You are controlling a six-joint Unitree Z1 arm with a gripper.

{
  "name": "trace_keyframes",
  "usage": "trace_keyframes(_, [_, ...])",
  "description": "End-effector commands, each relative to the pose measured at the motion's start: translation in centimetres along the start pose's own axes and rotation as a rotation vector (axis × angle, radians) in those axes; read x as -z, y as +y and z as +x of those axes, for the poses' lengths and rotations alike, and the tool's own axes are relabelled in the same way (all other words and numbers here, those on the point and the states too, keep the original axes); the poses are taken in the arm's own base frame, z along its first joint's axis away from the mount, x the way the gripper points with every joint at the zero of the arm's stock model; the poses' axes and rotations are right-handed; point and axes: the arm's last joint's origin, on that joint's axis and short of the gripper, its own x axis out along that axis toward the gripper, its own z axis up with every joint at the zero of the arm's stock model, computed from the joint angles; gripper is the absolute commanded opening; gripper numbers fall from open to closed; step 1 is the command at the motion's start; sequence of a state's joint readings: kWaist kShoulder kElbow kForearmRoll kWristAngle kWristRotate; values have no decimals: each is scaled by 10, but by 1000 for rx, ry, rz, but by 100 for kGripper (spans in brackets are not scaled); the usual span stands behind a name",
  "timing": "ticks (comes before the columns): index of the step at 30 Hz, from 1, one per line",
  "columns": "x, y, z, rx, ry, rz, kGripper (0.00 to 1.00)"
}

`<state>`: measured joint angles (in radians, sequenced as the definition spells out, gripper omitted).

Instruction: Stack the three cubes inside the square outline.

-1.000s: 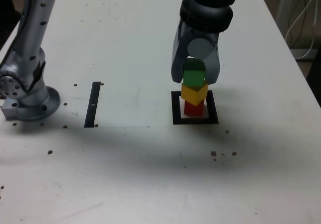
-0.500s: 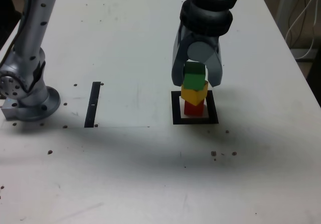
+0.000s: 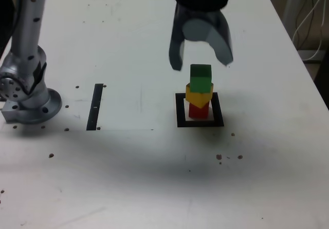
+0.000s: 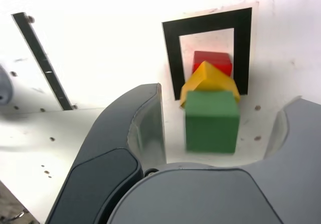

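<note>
Stack, ctr-right of exterior frame: green cube point(image 3: 200, 78) on yellow cube point(image 3: 199, 95) on red cube point(image 3: 198, 110), inside square outline point(image 3: 180, 112). Gripper point(image 3: 201, 62) above, jaws wide, holding nothing. Step: release/retreat. Next: lift clear w/o nudging stack.

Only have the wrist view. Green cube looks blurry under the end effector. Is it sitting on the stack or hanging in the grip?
Observer: Sitting. In the exterior view the green cube rests on the yellow cube. The end effector is open, with a gap on both sides.
Operator: Stack leaning?
Observer: It looks upright from the side. The red cube at the bottom stands inside the square outline.
</note>
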<state>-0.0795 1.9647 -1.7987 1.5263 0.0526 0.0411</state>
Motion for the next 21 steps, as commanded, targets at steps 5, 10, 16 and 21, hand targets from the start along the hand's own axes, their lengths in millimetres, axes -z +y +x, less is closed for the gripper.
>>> trace_keyframes(5, [54, 2, -26, -24, -32, 7, 99])
trace_keyframes(10, [98, 3, -23, -21, -15, -1, 99])
trace_keyframes(16, [145, 3, -5, -18, 30, -15, 99])
trace_keyframes(21, [171, 1, 31, 5, 89, -30, 99])
